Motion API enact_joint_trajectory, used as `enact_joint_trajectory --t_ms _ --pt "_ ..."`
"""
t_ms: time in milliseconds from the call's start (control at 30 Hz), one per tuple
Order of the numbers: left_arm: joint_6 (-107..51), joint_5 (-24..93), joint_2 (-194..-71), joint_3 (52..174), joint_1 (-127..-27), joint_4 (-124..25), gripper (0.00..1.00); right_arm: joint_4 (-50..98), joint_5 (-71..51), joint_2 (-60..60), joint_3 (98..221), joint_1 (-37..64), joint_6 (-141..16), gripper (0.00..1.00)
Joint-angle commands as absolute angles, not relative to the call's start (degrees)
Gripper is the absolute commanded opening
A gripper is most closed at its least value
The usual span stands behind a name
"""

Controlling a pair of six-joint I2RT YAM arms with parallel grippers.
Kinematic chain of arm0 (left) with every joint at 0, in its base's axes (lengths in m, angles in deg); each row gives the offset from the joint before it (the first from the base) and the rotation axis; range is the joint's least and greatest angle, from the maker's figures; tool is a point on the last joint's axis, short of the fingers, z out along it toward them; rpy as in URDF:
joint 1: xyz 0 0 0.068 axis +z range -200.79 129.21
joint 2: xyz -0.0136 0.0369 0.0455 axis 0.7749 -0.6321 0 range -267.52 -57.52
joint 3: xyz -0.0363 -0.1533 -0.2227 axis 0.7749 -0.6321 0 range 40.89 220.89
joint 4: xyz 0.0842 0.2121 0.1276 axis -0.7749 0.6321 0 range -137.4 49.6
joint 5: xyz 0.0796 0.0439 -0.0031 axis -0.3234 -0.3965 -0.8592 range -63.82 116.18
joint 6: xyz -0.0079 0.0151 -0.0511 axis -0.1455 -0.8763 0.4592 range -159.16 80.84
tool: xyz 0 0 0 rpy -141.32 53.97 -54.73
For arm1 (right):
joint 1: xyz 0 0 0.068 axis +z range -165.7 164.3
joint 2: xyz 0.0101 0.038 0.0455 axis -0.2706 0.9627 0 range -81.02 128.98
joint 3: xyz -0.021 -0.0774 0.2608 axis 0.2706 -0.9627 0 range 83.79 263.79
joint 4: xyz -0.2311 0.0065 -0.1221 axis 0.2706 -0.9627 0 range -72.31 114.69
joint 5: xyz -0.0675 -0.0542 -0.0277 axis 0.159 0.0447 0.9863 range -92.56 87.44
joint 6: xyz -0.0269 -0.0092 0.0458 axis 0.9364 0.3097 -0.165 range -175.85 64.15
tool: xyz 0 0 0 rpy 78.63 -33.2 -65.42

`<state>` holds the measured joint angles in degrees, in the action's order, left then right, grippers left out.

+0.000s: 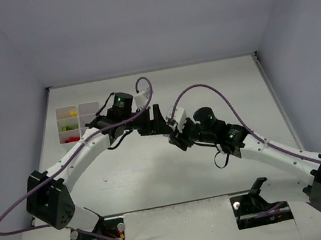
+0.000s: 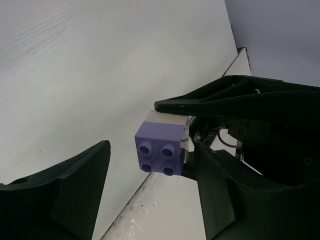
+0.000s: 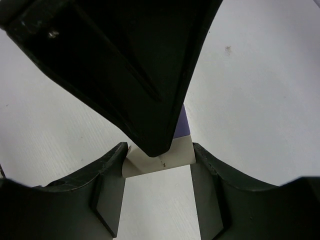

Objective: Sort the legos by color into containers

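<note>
1. Right gripper (image 3: 160,150): is clamping the white lego joined to the lilac one (image 2: 161,150) at mid-table (image 1: 216,86).
2. Left gripper (image 2: 150,155): is standing wide, with a finger on either side of the lilac lego.
3. White tray (image 1: 78,105): is sitting far left, holding yellow, green and red legos (image 1: 72,138).

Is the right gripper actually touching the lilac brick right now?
Not touching. The right wrist view shows the white brick wedged between the right gripper fingers, both pads against its sides.
</note>
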<state>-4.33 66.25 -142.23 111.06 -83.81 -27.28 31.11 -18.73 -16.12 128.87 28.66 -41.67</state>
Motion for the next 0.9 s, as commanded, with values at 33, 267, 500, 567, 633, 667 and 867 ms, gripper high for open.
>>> enact_joint_trajectory --t_ms 33,267,500,567,633,667,867 --pt "-5.24 71.26 -141.72 110.94 -84.10 -35.62 0.61 34.18 -19.96 -18.62 129.41 29.12 -41.96 0.07" --pt "-4.88 74.51 -143.04 110.50 -84.10 -38.70 0.52 34.18 -19.88 -19.68 128.79 29.12 -42.40 0.07" --pt "-7.33 76.53 -142.95 111.81 -83.84 -36.78 0.22 34.01 -19.00 -20.12 127.74 29.21 -42.31 0.08" --pt "-7.95 77.06 -142.86 112.60 -83.67 -35.11 0.19 34.01 -18.82 -20.12 127.47 29.21 -42.31 0.08" --pt "-9.89 77.50 -142.77 113.40 -82.70 -31.96 0.16 34.01 -18.30 -20.29 126.68 29.12 -42.23 0.08" --pt "-10.41 78.20 -142.77 114.19 -82.18 -31.06 0.15 34.01 -18.03 -20.47 126.42 29.21 -42.14 0.08" --pt "-11.38 82.51 -140.50 114.02 -76.29 -27.90 0.15 34.01 -16.80 -21.35 124.40 29.12 -41.96 0.07"
